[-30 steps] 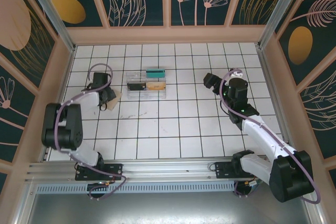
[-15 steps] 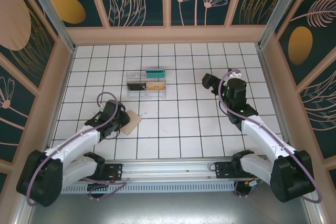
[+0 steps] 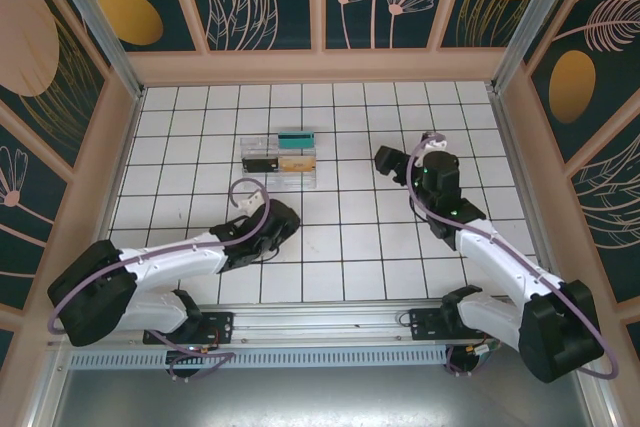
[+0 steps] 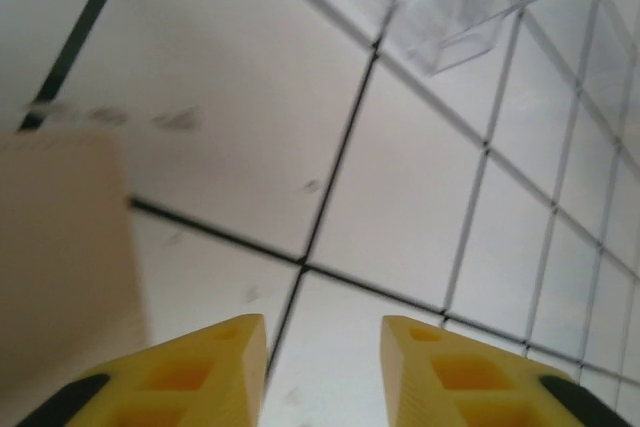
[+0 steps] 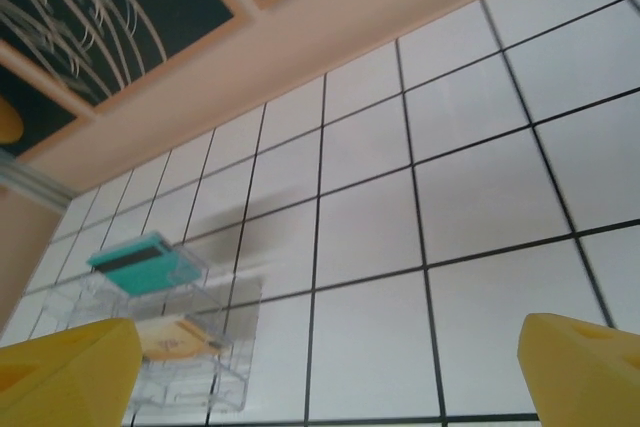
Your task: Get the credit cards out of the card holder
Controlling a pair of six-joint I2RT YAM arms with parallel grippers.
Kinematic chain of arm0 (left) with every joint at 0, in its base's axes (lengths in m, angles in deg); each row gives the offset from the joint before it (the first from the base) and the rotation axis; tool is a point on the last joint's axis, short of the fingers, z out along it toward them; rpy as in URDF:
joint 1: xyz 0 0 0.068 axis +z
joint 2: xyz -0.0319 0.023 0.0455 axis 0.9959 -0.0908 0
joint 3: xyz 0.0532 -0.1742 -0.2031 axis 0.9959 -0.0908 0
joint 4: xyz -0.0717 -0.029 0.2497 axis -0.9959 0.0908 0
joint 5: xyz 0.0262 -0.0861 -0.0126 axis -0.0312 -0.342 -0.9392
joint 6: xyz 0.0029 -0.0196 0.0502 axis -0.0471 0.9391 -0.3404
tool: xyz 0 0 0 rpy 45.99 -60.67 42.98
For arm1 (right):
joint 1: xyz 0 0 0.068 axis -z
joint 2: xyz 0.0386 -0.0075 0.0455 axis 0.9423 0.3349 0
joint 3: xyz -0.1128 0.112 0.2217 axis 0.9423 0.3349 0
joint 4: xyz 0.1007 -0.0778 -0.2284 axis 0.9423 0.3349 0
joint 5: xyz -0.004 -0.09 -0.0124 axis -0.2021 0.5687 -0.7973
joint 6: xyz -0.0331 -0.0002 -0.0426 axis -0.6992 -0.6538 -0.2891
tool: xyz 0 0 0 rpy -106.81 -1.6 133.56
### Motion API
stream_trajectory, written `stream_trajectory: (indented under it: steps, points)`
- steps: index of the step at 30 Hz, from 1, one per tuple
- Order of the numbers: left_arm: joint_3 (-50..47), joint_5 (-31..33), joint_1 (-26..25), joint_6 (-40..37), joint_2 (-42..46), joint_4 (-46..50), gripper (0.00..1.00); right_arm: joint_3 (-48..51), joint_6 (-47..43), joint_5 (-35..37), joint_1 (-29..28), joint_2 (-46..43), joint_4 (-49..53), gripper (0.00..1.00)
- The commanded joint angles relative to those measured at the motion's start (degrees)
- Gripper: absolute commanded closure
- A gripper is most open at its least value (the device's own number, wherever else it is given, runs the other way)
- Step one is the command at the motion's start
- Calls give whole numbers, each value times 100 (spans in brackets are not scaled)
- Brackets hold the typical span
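Card holder [image 4: 60, 257]: tan slab on the counter [image 3: 350, 247], left of centre toward the near edge. It lies just outside the left gripper [image 4: 322, 352], not between its fingers [image 4: 200, 377].

Left fingers: partly apart, gap empty.
Right gripper [image 5: 325, 367]: spread wide, empty, well apart from the holder.
Teal credit card [image 5: 142, 263]: in the clear tray [image 3: 283, 180] toward the far edge.

Left arm is nearer the holder. Holder's long axis unclear.

Top external view: bright, even, diffuse light on the white tiled table [image 3: 340, 247]; faint soft shadows under the arms, no glare. Left wrist view: smeared throughout, grid lines soft, clear tray [image 4: 460, 7] and tan card holder [image 4: 60, 247] blurred. Right wrist view: tiles sharp, yellow fingertips [image 5: 60, 372] of the right end effector [image 5: 330, 377] defocused, soft grey shadow beside the tray.
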Motion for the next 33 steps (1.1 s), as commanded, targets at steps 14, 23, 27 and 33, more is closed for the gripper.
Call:
stream_trajectory:
  steps: [14, 23, 27, 33]
  points:
    - [-815, 644, 705, -1159, 1749, 1935, 1, 53, -245, 346, -2017, -245, 426, 4]
    - [-1322, 112, 981, -1638, 1215, 824, 1, 35, -197, 801, -2435, -237, 624, 4]
    - [-1445, -604, 971, -1628, 1095, -132, 1, 87, -188, 896, -2444, -331, 666, 4]
    - [-1726, -1170, 596, -903, 1128, -1737, 1, 233, -170, 1090, -2448, -475, 709, 3]
